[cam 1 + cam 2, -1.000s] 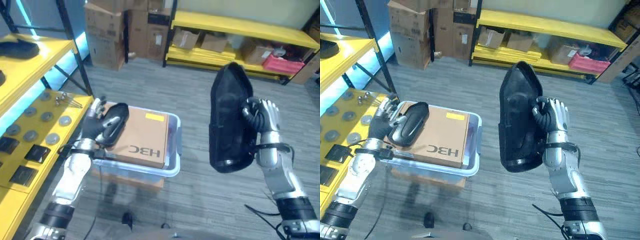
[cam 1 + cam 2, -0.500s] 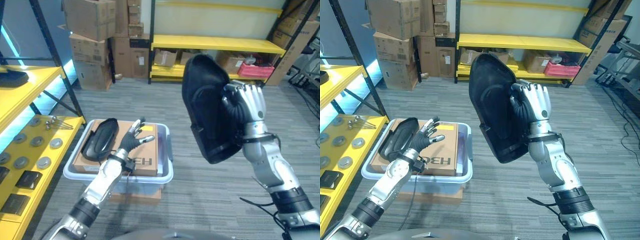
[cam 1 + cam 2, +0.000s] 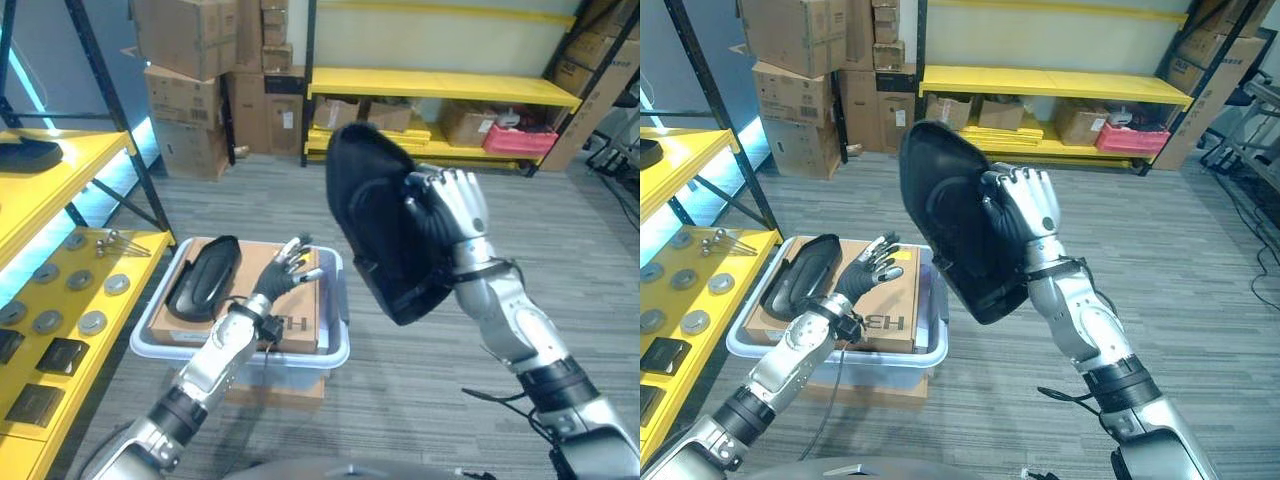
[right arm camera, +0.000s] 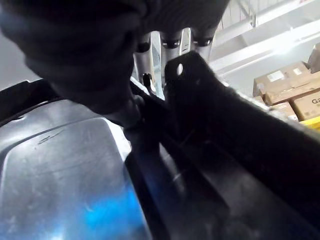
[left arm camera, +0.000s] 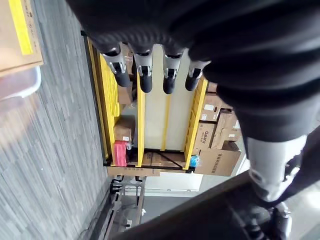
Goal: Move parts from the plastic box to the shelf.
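Observation:
My right hand (image 3: 447,212) is raised at chest height, its fingers curled round the rim of a large black moulded part (image 3: 378,232) held upright; the right wrist view shows the fingers (image 4: 172,39) hooked over the part (image 4: 230,145). A clear plastic box (image 3: 932,345) sits low in front on the left. In it a smaller black part (image 3: 203,277) lies on a brown carton (image 3: 298,305). Above the carton hovers my left hand (image 3: 287,271), fingers (image 5: 145,75) straight and spread, holding nothing. The yellow shelf (image 3: 55,300) runs along the left.
The left shelf's lower level holds several metal discs (image 3: 93,322) and black square pieces (image 3: 62,352). Stacked cardboard boxes (image 3: 195,70) and a long yellow rack (image 3: 440,86) stand at the back. Grey floor lies open to the right of the box.
My left hand has let go of the smaller black part and now hovers open over the carton. My right hand has carried the large part leftwards. The camera has shifted too.

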Controlling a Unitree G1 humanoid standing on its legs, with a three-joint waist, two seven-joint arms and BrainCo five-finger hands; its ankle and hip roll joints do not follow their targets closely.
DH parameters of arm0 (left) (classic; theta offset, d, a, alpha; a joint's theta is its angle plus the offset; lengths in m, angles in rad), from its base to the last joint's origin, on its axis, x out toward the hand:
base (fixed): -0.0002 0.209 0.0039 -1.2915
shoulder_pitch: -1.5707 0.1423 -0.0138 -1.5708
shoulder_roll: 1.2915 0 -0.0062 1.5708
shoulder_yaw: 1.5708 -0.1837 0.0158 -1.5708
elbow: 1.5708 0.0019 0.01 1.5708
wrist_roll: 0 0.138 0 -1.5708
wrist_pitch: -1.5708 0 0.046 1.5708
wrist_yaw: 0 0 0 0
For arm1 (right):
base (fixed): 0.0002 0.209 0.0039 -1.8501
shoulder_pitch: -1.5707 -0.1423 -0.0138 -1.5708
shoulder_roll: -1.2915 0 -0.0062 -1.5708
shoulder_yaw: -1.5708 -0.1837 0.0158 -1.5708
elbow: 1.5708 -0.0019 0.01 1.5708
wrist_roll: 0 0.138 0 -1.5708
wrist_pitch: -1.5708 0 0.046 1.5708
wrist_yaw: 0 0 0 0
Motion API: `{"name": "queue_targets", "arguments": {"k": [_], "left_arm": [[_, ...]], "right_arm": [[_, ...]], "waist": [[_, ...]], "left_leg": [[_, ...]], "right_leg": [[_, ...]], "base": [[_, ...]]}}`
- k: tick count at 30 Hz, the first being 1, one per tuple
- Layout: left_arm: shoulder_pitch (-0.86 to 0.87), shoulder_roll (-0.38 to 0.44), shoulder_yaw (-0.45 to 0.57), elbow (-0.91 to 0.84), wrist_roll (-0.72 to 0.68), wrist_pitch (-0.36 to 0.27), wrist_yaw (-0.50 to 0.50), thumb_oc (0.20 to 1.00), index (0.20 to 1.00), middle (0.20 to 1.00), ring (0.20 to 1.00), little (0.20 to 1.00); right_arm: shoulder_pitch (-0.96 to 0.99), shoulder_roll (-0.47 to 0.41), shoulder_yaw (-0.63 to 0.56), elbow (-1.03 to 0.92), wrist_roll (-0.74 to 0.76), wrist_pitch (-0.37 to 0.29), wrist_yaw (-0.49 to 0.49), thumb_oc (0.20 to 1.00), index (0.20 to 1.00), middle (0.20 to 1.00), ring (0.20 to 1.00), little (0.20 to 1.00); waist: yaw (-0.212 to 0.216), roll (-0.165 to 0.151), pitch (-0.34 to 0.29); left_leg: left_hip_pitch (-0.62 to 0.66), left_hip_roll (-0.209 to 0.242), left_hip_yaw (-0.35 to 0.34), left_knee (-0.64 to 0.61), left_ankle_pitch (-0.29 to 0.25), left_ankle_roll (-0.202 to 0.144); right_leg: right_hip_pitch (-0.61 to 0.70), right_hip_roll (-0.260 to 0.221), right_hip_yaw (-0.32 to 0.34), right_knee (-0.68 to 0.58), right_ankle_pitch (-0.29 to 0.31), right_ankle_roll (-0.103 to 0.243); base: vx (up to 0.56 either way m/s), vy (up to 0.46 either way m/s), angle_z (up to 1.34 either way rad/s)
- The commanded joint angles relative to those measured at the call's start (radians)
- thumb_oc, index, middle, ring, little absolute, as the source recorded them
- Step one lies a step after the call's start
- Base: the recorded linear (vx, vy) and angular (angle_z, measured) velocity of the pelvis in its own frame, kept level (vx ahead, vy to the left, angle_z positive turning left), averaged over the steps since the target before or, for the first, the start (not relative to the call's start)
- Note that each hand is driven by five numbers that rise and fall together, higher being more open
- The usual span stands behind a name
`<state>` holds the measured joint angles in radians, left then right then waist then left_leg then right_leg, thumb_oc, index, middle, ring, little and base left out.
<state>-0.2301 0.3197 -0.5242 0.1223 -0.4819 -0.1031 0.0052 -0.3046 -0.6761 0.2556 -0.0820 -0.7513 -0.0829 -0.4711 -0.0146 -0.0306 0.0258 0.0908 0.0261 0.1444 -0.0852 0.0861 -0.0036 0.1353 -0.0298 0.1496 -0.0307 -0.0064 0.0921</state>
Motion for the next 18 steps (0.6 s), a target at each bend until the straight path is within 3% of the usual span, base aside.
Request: {"name": "queue_targets", "arguments": {"k": [1,18], "left_arm": [[-0.078,0.024,-0.036,-0.035,-0.085,-0.028,-0.048,1.000,1.000,1.000,1.000,1.000],[-0.121,0.023,-0.090,-0.004,-0.056,-0.004,-0.059,1.000,1.000,1.000,1.000,1.000]], "right_arm": [[-0.111,-0.016,-0.069,-0.002,-0.004,0.008,-0.048,0.200,0.200,0.200,0.200,0.200],[-0.237,0.043,0.078,0.015,-0.006,-0.001,0.001,0.200,0.200,0.200,0.200,0.200]], "waist": [[0.043,-0.002,-0.015],[0.066,0.003,-0.002]], "left_leg": [[0.098,0.093,0.035,0.049,-0.182,-0.070],[0.071,0.086,0.009,0.045,-0.167,-0.066]], "right_leg": [[-0.117,-0.048,-0.076,0.138,-0.093,0.093],[-0.136,-0.057,-0.095,0.149,-0.089,0.089]], "base": [[-0.03,0.026,0.01],[-0.01,0.003,0.01]]}}
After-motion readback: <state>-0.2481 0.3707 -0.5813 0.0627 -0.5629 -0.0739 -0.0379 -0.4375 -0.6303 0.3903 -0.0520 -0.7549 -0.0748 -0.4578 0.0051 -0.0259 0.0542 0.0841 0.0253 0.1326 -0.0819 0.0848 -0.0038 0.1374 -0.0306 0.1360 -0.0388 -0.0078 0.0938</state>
